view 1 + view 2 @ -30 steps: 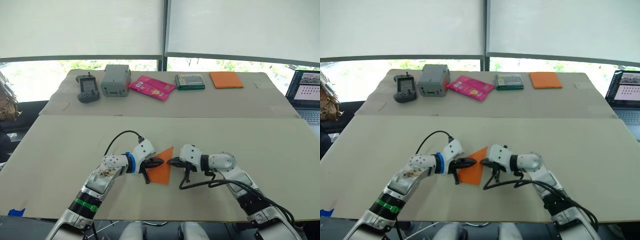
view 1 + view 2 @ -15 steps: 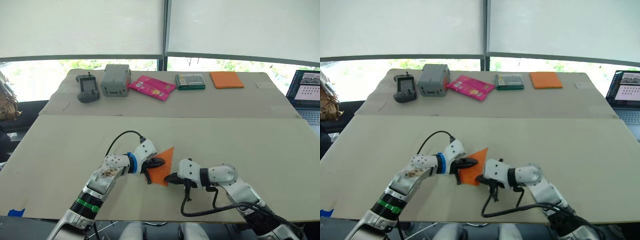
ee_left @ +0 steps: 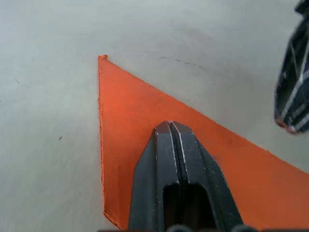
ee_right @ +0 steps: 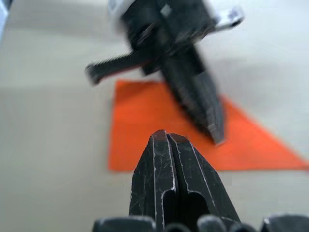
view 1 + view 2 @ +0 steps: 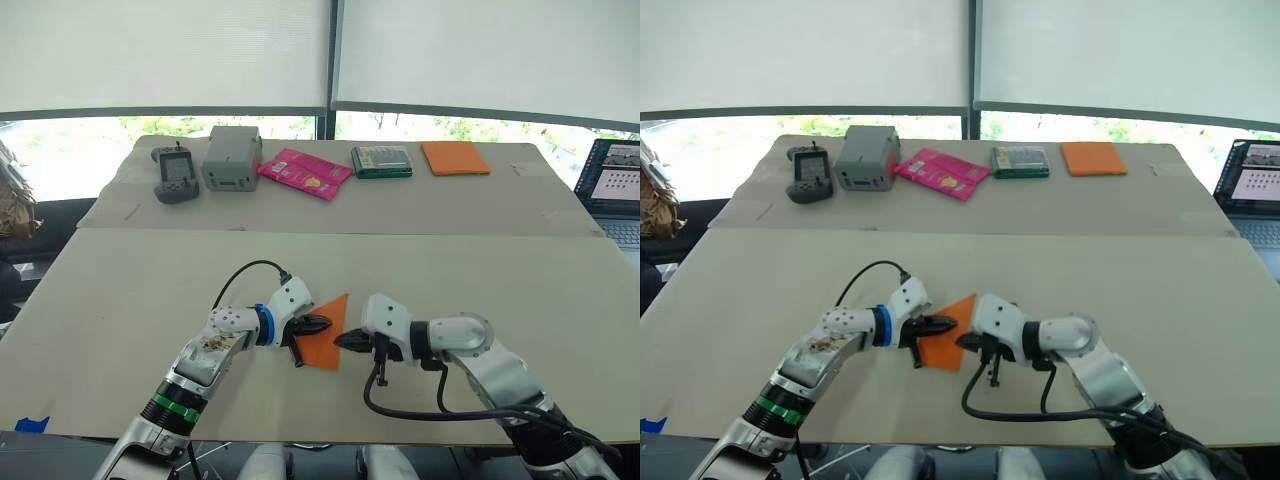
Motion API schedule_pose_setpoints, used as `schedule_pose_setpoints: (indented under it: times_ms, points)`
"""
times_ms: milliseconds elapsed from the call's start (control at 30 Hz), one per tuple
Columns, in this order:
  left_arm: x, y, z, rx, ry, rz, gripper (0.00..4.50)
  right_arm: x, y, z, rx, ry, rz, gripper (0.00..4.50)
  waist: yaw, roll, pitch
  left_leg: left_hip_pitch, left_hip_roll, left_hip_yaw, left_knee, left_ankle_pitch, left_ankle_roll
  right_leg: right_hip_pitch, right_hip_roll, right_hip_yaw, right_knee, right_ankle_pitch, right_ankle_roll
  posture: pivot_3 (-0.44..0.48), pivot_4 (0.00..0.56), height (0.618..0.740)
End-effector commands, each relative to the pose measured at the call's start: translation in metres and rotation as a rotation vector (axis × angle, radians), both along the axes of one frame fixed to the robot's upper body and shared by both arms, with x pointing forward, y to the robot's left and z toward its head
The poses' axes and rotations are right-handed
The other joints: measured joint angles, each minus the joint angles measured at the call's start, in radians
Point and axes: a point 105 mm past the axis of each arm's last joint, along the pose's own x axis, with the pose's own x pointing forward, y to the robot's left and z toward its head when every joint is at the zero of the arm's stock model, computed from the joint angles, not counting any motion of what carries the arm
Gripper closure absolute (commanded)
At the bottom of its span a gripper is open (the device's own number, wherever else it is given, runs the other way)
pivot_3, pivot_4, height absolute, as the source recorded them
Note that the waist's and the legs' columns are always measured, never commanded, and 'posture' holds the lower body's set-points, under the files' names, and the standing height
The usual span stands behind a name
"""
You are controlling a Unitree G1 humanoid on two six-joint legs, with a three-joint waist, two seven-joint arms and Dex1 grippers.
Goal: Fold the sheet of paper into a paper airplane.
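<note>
The sheet of paper [image 5: 318,352] lies flat on the near table as a bright orange pointed triangle, its tip pointing away from me. My left gripper [image 5: 326,324] is shut, and its fingertips rest on top of the paper [image 3: 126,121] near its middle. My right gripper [image 5: 337,341] is shut too, with its tip at the paper's right edge, facing the left one. In the right wrist view the paper [image 4: 137,128] lies just beyond the right gripper [image 4: 164,136], and the left gripper's fingers [image 4: 195,94] come down onto it.
On the far table sit a grey handheld device [image 5: 175,175], a grey box [image 5: 231,159], a pink packet [image 5: 304,174], a green box [image 5: 381,161] and a thick orange pad [image 5: 455,157]. A laptop [image 5: 612,190] stands at the right edge. Black cables loop by both wrists.
My right gripper has risen higher above the table and shifted a little. The left gripper and the paper have stayed put.
</note>
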Motion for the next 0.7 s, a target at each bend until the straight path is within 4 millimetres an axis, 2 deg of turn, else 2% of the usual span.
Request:
schedule_pose_setpoints:
  times_ms: [33,133,333,567,700]
  points:
    - [0.006,0.012,-0.016,0.050,0.056,0.055,4.47,0.003,0.010,-0.007,-0.038,-0.031,0.011,4.50,-0.001,0.000,0.000,-0.001,0.000,0.000,0.000,0.000,0.000,-0.001,0.000,0.000,0.000,0.000,0.000,0.000,0.150,0.740]
    - [0.016,0.013,-0.009,0.031,0.044,0.080,4.47,0.010,0.013,-0.027,-0.079,-0.011,-0.021,4.50,-0.003,0.000,0.000,-0.001,0.000,0.000,0.001,0.000,0.000,-0.001,0.000,0.000,0.000,0.001,-0.001,0.000,0.150,0.740]
    - [0.029,0.002,0.002,-0.003,0.049,0.046,4.47,0.026,0.022,-0.051,-0.097,0.040,-0.107,4.50,-0.011,-0.001,0.000,-0.001,0.001,0.000,0.001,0.000,0.000,-0.002,0.002,0.000,0.002,0.001,-0.001,0.000,0.150,0.740]
    - [0.055,-0.016,0.011,0.023,-0.032,0.008,4.47,0.027,0.024,-0.061,-0.099,0.081,-0.140,4.50,-0.011,-0.001,0.000,0.001,0.000,0.000,0.001,0.000,0.000,-0.001,0.003,0.000,0.002,0.001,-0.002,0.000,0.150,0.740]
    - [0.064,-0.024,0.013,0.024,-0.052,-0.014,4.47,0.022,0.016,-0.067,-0.113,0.099,-0.154,4.50,-0.009,-0.001,0.000,0.000,0.000,0.000,0.001,0.000,0.000,-0.001,0.004,0.000,0.002,0.001,-0.002,0.000,0.150,0.740]
